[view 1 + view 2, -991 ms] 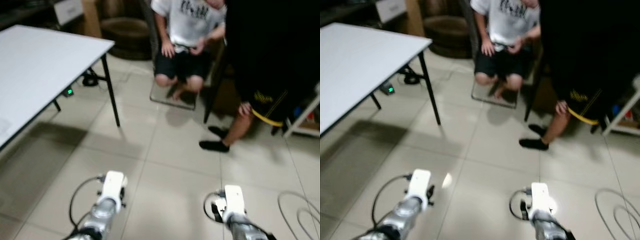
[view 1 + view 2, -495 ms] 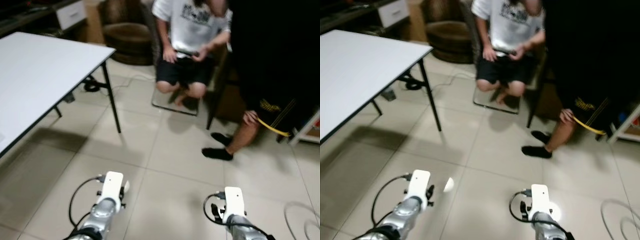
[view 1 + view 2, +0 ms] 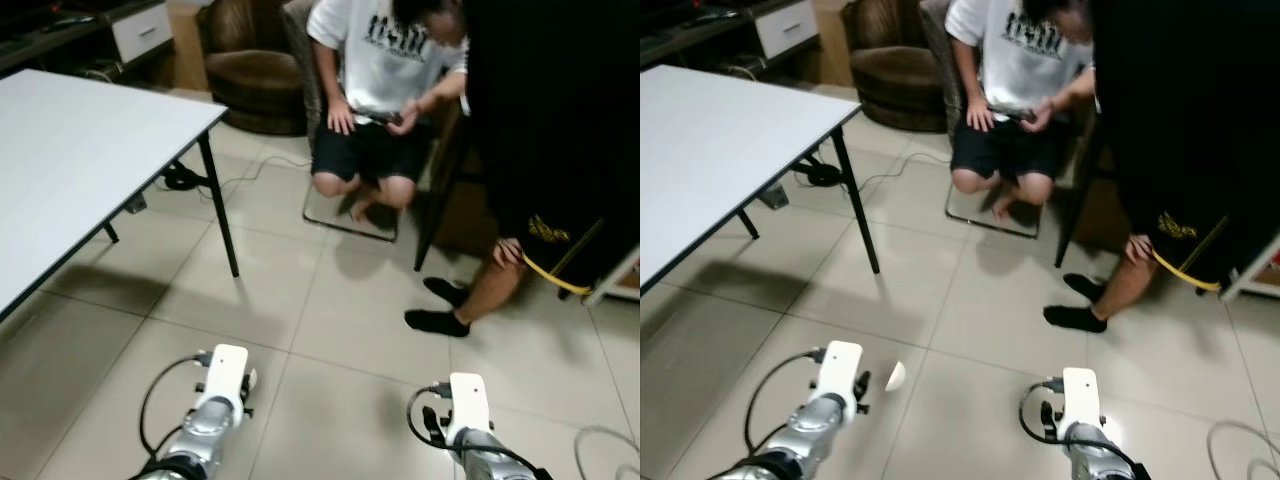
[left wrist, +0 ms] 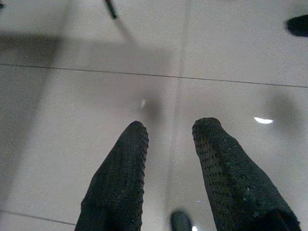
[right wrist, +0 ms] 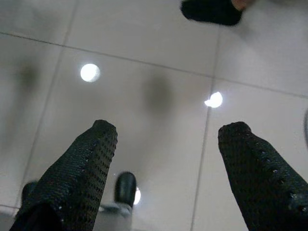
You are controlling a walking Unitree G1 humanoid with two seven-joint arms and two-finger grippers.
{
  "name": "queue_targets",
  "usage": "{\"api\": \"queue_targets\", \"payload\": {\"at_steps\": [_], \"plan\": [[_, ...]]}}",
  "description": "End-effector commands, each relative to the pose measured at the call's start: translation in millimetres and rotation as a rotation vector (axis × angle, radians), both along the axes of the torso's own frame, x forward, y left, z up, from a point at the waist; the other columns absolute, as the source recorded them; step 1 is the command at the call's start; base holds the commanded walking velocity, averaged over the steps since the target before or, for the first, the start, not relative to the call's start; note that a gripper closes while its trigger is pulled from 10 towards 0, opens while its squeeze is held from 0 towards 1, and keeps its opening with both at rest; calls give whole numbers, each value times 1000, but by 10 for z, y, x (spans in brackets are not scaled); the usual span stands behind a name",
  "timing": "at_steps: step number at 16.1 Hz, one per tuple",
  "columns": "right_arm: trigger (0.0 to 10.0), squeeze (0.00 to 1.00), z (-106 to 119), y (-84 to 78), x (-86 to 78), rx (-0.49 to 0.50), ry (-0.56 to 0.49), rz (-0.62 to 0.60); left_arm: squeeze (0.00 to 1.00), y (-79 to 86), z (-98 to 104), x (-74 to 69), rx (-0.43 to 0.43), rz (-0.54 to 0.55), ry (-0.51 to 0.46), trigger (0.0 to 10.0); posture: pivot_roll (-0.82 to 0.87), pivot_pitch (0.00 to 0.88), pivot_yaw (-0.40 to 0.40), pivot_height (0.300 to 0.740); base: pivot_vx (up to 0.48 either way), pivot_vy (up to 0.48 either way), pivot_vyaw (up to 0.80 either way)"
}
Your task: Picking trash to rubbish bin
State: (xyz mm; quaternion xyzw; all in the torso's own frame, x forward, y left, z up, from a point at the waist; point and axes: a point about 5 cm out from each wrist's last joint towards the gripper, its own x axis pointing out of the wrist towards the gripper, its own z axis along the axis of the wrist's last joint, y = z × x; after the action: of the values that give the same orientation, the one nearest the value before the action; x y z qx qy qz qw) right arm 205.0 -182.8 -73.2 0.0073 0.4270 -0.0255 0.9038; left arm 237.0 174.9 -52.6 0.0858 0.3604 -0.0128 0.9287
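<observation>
Both arms reach forward low over the pale tiled floor (image 3: 330,330). My left arm (image 3: 222,375) and right arm (image 3: 467,400) end in white wrist housings at the lower edge of the eye views. In the left wrist view the left gripper (image 4: 172,126) is open, with bare tile between its black fingers (image 4: 125,173). In the right wrist view the right gripper (image 5: 169,128) is open wide over tile with light spots, and it holds nothing.
A white table (image 3: 80,140) with black legs (image 3: 218,205) stands at the left. A person sits on a chair (image 3: 375,90) ahead. A person in black (image 3: 540,120) stands at the right, two black-socked feet (image 3: 437,321) on the floor. Cables (image 3: 605,450) lie at the lower right.
The camera has moved, so the whole scene has slid down the picture and more of the seated person shows. Both arms hold the same pose, with both grippers open.
</observation>
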Motion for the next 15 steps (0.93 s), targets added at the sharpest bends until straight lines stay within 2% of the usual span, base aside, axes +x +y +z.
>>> {"api": "queue_targets", "payload": {"at_steps": [1,15], "plan": [[10000,0,-3,80,12,19,0,2,0,77,16,13,18,12,-3,10000,39,23,-27,740,371,0,0],[10000,0,-14,76,-10,16,8,8,0,86,-25,-45,29,14,25,10000,35,36,-26,740,20,0,0]]}}
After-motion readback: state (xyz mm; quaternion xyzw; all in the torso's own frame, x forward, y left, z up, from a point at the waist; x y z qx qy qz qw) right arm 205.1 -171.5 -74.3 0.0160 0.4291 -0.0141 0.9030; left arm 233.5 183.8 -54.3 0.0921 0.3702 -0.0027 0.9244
